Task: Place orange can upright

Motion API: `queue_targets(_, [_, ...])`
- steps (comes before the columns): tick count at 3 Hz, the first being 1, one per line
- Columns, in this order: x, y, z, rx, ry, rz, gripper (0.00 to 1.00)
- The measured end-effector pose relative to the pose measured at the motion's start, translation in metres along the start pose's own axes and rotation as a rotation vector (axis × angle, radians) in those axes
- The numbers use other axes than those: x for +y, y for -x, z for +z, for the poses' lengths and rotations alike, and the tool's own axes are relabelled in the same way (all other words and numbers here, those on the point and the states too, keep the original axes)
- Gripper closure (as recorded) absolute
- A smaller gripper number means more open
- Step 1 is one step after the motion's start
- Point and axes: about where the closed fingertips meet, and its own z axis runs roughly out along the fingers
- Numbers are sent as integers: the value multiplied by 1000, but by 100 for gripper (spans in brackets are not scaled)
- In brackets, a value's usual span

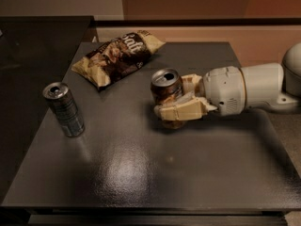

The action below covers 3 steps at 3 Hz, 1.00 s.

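The orange can (166, 89) has a copper body and a silver top with a pull tab. It is held nearly upright over the middle of the dark table (141, 173), its base clear of the surface. My gripper (181, 102) reaches in from the right, and its cream fingers (181, 112) are closed around the can's lower body. The white arm (249, 88) extends off the right edge.
A slim silver-blue can (64, 109) stands upright at the table's left side. A brown and cream chip bag (117, 55) lies at the back, left of centre. A lower dark surface (28, 46) adjoins on the left.
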Motion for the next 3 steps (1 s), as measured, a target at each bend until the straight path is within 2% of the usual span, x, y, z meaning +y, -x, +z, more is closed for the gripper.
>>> queue_targets(1, [3, -5, 4, -25, -6, 10, 100])
queue_targets(3, [5, -16, 12, -80, 14, 46, 100])
